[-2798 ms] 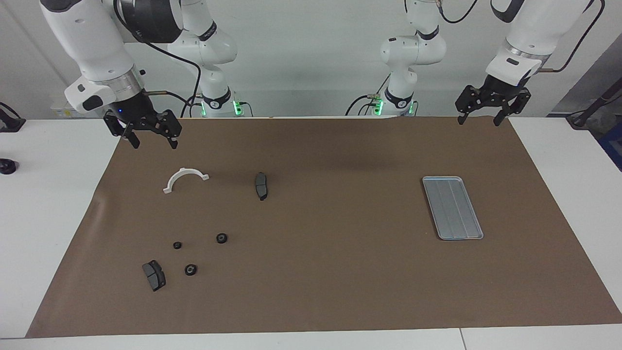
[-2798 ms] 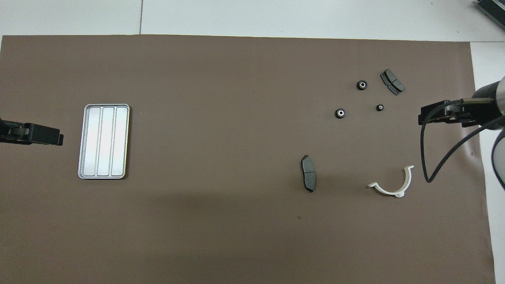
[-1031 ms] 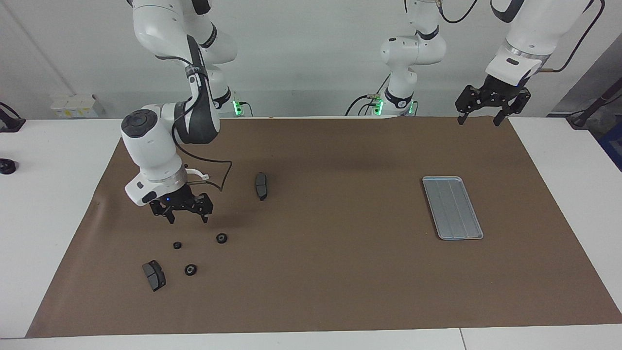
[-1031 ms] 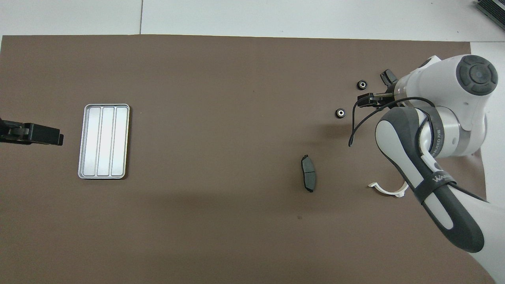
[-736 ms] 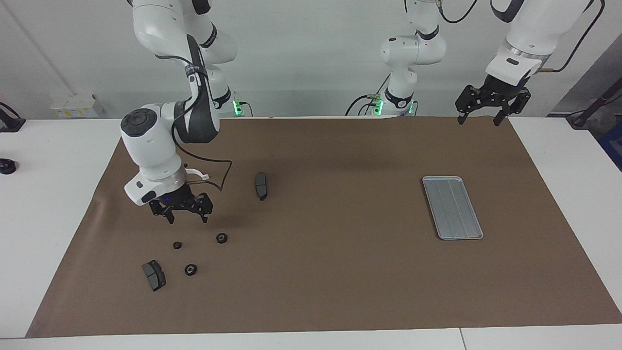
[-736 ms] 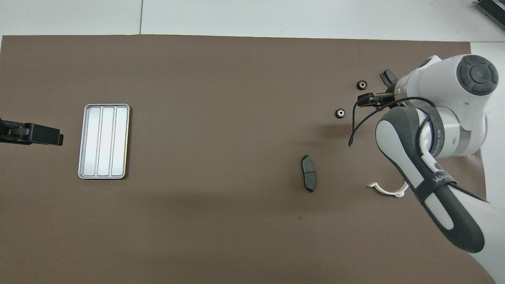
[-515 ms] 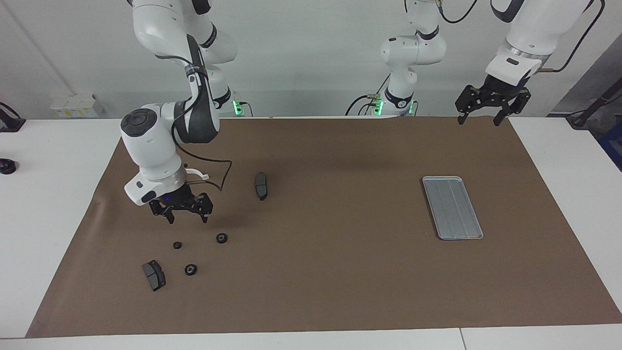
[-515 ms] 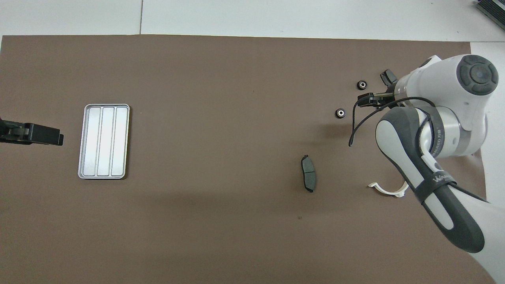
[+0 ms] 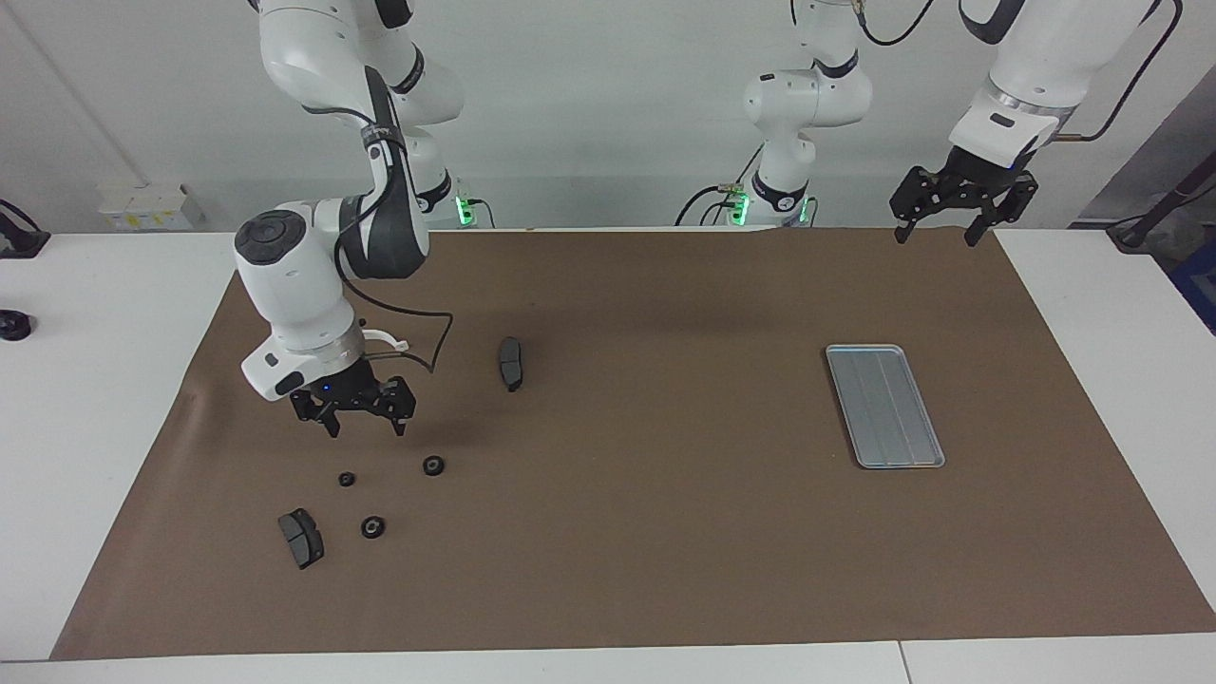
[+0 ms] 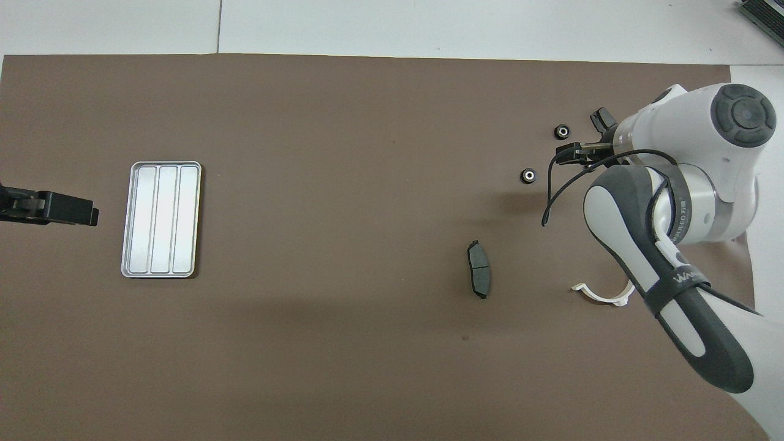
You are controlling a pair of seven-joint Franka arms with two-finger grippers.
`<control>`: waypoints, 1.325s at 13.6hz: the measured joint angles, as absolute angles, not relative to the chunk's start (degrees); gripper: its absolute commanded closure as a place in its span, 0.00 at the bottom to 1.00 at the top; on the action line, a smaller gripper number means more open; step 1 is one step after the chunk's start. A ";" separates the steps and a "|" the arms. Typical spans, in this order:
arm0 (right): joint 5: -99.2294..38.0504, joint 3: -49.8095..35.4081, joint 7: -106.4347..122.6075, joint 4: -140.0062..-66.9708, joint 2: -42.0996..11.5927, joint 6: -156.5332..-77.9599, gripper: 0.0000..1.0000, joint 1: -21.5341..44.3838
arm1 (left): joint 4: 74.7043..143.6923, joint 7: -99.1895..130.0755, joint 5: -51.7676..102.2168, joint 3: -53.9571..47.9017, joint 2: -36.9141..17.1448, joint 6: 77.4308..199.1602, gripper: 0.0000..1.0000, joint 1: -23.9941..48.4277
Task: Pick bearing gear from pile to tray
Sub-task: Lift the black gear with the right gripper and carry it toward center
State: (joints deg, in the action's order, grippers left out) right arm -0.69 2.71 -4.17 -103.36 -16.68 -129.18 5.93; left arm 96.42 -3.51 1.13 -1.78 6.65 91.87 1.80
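Observation:
Three small black bearing gears [image 9: 433, 465] [image 9: 347, 479] [image 9: 372, 526] lie on the brown mat at the right arm's end, within the pile. My right gripper [image 9: 366, 429] hangs open just above them, touching none and holding nothing. From overhead two gears [image 10: 528, 176] [image 10: 561, 131] show and the right arm hides the third. The silver tray [image 9: 883, 406] [image 10: 161, 219] lies flat toward the left arm's end. My left gripper [image 9: 935, 237] waits open and raised over the mat's edge by the robots.
One dark brake pad [image 9: 301, 538] lies beside the gears, another [image 9: 511, 363] nearer the table's middle. The white half-ring bracket [image 10: 603, 297] is partly covered by the right arm. A cable loops off the right wrist. Bare brown mat [image 9: 665, 475] separates pile and tray.
The right arm has swung out from the mat's edge by the robots and come down over the gears; over the last second it has barely moved. The left arm is unmoved.

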 measured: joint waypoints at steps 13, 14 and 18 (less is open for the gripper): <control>-0.69 2.66 -7.24 -102.34 -25.62 -137.89 0.00 9.58 | 96.42 -3.51 1.13 -1.78 6.65 91.87 0.00 1.80; -0.66 2.67 -8.80 -101.84 -26.71 -138.80 0.00 10.89 | 96.42 -3.51 1.13 -1.78 6.65 91.87 0.00 1.80; 0.51 2.85 -10.17 -100.94 -28.95 -140.44 0.03 11.83 | 96.42 -3.51 1.13 -1.78 6.65 91.87 0.00 1.80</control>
